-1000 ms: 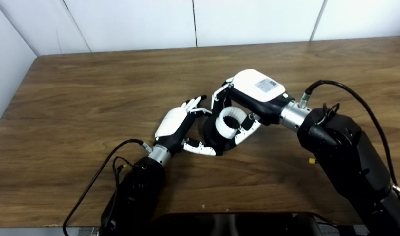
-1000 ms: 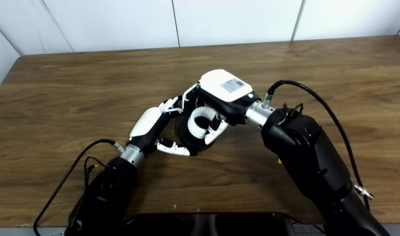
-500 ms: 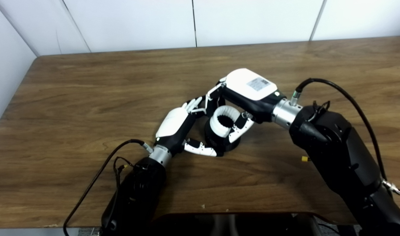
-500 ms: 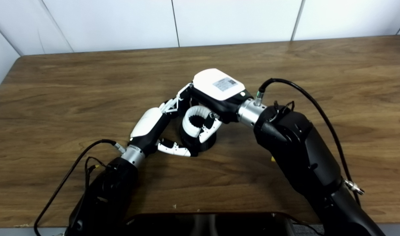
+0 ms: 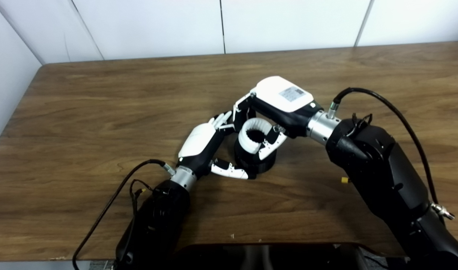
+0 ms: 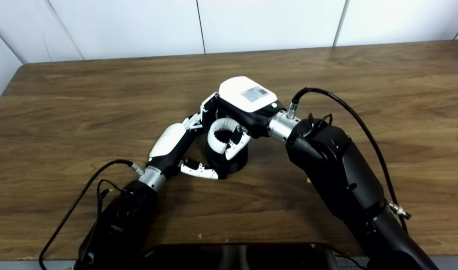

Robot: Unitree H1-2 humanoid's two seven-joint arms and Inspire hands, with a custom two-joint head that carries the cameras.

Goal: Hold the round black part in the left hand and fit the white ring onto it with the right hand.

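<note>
Two hands: both meet at the middle of the brown wood-grain table (image 5: 101, 112), working on one stack of parts.
Left hand (image 5: 204, 144): its thumb and fingers wrap the near and left sides of the round black plastic part (image 5: 264, 165), bracing it where it stands on the table rather than lifting it.
Right hand (image 5: 274, 112): it is curled from above around the ribbed white plastic ring (image 5: 249, 137), which it grips between thumb and fingers.
Ring position: the white ring sits on top of the black part, touching it and tilted slightly toward the left hand; whether it is already seated cannot be told from either eye view.
Risk, jamming: if the ring goes down tilted, one edge probably catches on the black rim and it binds instead of sliding on.
Risk, sliding: the left hand covers only one side, so a sideways push from the right hand could skid the black part away across the smooth wood.
Risk, crowding: the fingertips of both hands lie very close at the far side of the ring, and a collision there could knock it loose.
Risk, early release: letting go before the ring is level would likely leave it perched crooked.
</note>
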